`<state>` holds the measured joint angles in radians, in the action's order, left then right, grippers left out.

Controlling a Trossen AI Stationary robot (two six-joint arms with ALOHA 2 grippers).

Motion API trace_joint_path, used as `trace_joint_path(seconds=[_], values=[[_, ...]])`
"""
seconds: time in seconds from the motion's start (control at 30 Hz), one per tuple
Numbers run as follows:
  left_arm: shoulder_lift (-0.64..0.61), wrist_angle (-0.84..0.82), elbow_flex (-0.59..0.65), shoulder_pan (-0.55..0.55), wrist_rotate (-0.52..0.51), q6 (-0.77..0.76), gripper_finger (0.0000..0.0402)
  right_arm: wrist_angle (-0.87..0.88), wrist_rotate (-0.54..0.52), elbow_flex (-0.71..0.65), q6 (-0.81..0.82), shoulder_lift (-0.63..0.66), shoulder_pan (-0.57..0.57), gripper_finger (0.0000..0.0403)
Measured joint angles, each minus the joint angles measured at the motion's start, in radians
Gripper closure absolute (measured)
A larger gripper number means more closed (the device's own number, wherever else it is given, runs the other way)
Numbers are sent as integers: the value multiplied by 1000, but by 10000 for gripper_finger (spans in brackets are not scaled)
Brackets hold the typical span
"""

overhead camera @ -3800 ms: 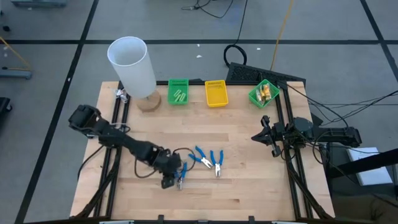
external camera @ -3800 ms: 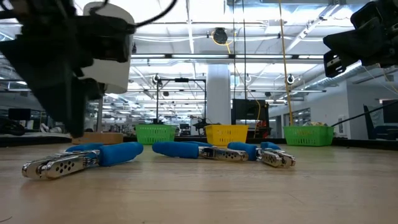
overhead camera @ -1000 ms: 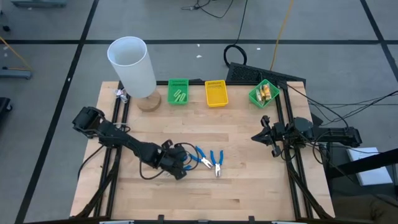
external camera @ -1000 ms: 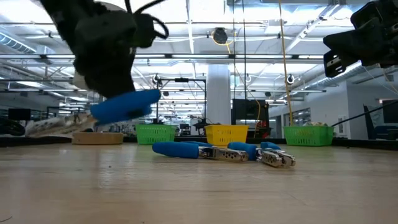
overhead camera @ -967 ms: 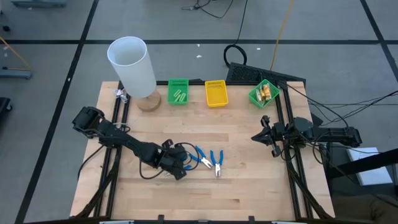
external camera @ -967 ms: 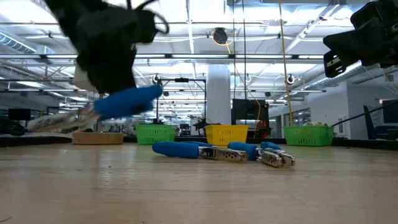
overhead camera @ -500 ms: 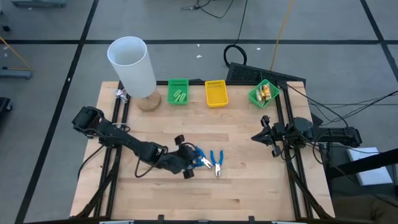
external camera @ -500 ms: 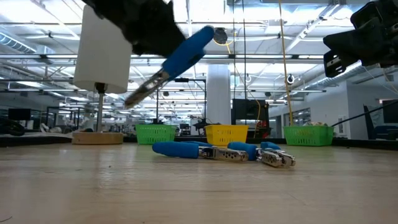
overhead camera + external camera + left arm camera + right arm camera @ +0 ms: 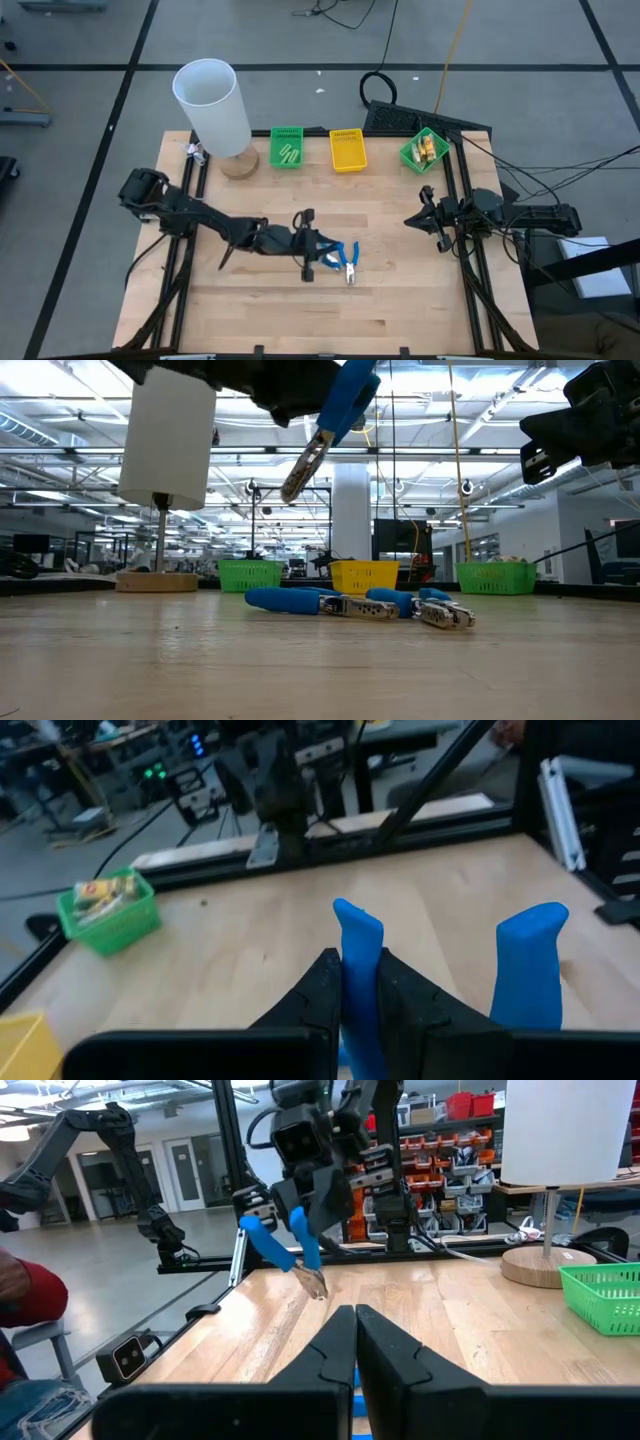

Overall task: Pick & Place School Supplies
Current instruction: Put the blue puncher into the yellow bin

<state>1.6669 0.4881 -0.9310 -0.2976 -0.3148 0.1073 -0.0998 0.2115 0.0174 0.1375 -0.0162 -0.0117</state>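
The left gripper (image 9: pixel 318 256) is reaching over the middle of the table (image 9: pixel 400 300), closed on one blue handle of a pair of pliers (image 9: pixel 333 422). In the left wrist view that handle (image 9: pixel 358 982) is standing squeezed between the two dark fingers (image 9: pixel 318 992), while the other handle (image 9: pixel 528 965) is sticking out free beside them, untouched. In the low view the pliers are hanging well clear of the tabletop, tilted, with the blue handles uppermost at the gripper and the metal nose (image 9: pixel 303 468) pointing down and away from it. The right wrist view is showing the same hold from across the table: blue handles splayed under the gripper and the metal tip lowest.

Two more pliers (image 9: pixel 318 601) (image 9: pixel 437 608) are lying flat on the table, just beside the held pair and below it; in the high view they are showing as blue shapes (image 9: pixel 347 258) right next to the left gripper.

Past them from the left gripper, along the far edge, a green bin (image 9: pixel 287 147) is holding light-green pieces, a yellow bin (image 9: pixel 347 150) is next to it, and another green bin (image 9: pixel 424 150) is holding yellow-orange sticks. A white cylinder (image 9: pixel 212 106) is standing beside the first green bin.

The right gripper (image 9: pixel 422 219) is waiting at the table's right edge, well apart from the pliers, its fingers (image 9: pixel 338 1342) pressed together and holding nothing.
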Motion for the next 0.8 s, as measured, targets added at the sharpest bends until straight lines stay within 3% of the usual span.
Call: trace_joint_path(seconds=[0.1,0.37,0.63,0.8], values=[[0,16,0,38,70,12,362,0,0,0,0,0,0,399],[0,-22,0,114,87,24,362,0,0,0,0,0,0,399],[0,-14,0,215,195,45,362,0,0,0,0,0,0,399],[-16,16,0,310,332,40,362,0,0,0,0,0,0,399]])
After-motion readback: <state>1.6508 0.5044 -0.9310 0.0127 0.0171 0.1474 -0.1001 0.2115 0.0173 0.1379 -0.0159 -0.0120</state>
